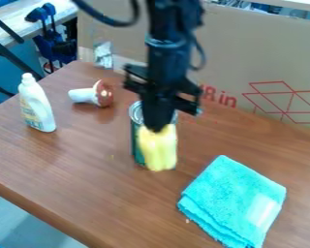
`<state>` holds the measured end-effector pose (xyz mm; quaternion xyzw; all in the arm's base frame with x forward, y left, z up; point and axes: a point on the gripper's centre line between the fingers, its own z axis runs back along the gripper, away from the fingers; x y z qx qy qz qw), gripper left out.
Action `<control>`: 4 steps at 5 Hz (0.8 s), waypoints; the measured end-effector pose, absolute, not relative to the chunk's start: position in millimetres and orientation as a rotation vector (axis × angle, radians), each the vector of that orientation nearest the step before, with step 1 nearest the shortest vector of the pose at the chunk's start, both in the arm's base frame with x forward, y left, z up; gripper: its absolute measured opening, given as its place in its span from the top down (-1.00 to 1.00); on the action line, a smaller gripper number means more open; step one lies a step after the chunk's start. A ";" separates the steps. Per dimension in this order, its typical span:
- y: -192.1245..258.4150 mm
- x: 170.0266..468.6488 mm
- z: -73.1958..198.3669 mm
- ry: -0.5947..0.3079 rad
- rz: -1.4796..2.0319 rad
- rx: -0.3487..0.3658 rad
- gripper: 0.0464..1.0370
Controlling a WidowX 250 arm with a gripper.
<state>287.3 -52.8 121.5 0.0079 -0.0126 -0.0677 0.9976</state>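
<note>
While the hand (158, 128) appears to pinch the top of the yellow item (159, 151) in front of the green can (136, 139) on the bench (86, 169), the step looks like a lift or set-down, likely needing steady clearance from the can next.

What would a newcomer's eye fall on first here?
Probably the bright turquoise cloth, folded at the picture's lower right. Next, near the centre, the pale yellow object right at the lower tip of the black end effector, partly covering a can behind it.
</note>
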 end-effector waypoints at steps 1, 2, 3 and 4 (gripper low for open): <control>-104.8 297.0 109.9 0.026 -0.308 0.065 0.85; -145.9 290.1 101.7 0.043 -0.417 0.073 0.85; -159.4 288.4 99.4 0.019 -0.456 0.063 0.85; -180.0 288.8 105.0 -0.031 -0.549 0.035 0.85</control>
